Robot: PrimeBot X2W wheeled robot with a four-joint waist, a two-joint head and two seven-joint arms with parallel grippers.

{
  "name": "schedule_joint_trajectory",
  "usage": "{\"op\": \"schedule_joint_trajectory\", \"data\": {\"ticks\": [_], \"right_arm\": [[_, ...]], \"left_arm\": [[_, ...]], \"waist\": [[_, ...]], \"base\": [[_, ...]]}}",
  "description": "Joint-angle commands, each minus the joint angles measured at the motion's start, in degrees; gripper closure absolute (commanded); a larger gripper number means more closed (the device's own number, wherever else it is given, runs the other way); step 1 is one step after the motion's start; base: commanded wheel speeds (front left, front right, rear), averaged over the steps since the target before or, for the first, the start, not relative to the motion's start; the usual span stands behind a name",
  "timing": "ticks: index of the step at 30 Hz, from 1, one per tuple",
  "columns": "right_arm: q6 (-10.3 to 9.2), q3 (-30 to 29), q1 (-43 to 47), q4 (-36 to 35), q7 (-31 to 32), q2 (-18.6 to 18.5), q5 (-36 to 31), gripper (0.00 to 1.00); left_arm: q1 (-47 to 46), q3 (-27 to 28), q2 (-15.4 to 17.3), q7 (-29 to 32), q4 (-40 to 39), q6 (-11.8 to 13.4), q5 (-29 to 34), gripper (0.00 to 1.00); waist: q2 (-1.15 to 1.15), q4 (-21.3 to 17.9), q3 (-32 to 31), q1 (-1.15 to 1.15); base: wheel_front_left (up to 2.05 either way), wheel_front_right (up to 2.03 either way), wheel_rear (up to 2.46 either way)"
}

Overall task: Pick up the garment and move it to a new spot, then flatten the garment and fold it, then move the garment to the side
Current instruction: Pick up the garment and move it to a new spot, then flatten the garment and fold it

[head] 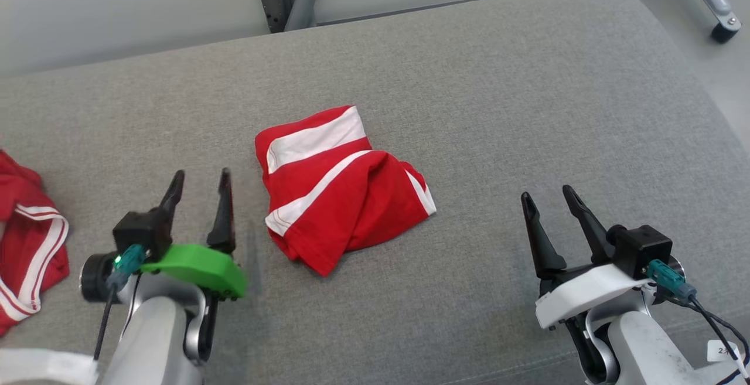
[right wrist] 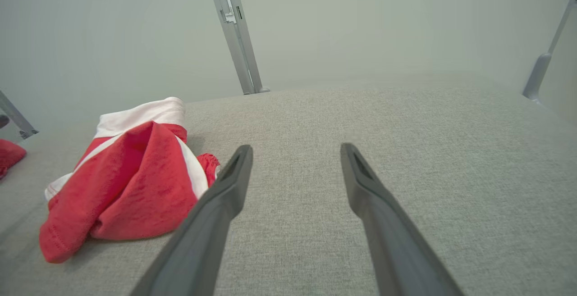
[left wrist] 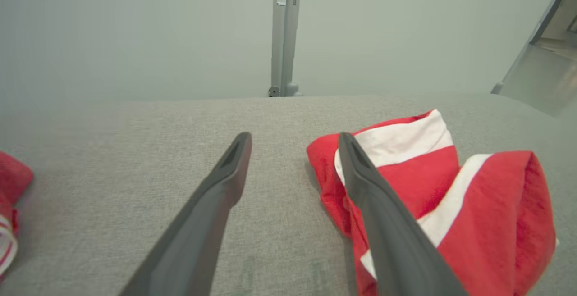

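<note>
Cloth (head: 29, 238), crumpled, red with white stripes, lies far left on the grey fabric-topped bench (head: 498, 109). The left hand (head: 202, 173) stands wide and empty just beside the red, white-banded garment (head: 340, 197), bunched mid-bench. The right hand (head: 548, 193) is wide, empty, well apart. Flattening, folding and moving it aside remain.

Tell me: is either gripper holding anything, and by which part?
Nothing is held. Left gripper and right gripper are both open; the garment lies free on the cushion between them.

Seeing left gripper (left wrist: 293, 143) spread wide over grey cushion (left wrist: 135, 152), bunched red-white garment (left wrist: 478, 197) behind its right-hand finger.
</note>
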Motion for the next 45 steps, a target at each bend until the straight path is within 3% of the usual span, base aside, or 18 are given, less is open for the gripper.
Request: {"op": "schedule_joint_trajectory", "data": {"ticks": [1,8,18,32,42,45], "right_arm": [[-0.02,-0.1,0.9,-0.3,-0.2,0.2,-0.6,0.00],[-0.02,-0.2,2.1,-0.6,-0.2,0.9,-1.4,0.00],[-0.02,-0.5,3.9,-0.1,-0.2,1.4,-1.7,0.00],[-0.02,-0.7,5.8,0.5,-0.2,2.0,-1.8,0.00],[-0.02,-0.4,4.8,0.2,-0.2,1.5,-1.6,0.00],[-0.02,-0.1,3.5,-0.3,-0.2,1.0,-1.4,0.00]], "left_arm": [[2.7,1.4,0.1,0.0,-1.5,0.4,1.2,0.00],[13.4,9.6,-1.2,0.0,-9.4,-1.4,6.6,0.00],[22.4,16.1,-3.8,0.0,-15.5,-2.2,10.0,0.00],[23.9,16.0,-4.4,0.0,-15.3,-3.7,10.9,0.00],[21.6,10.8,-4.4,0.0,-15.7,-4.0,8.2,0.00],[19.4,7.1,-4.4,0.0,-15.4,-4.1,5.9,0.00]], "waist": [[0.00,1.7,-1.5,0.00],[0.00,4.4,-4.1,0.00],[0.00,6.1,-7.1,0.00],[0.00,7.5,-8.0,0.00],[0.00,8.0,-5.8,0.00],[0.00,7.6,-3.1,0.00]], "base": [[0.00,0.00,0.00],[0.00,0.00,0.00],[0.00,0.00,0.00],[0.00,0.00,0.00],[0.00,0.00,0.00],[0.00,0.00,0.00]]}}
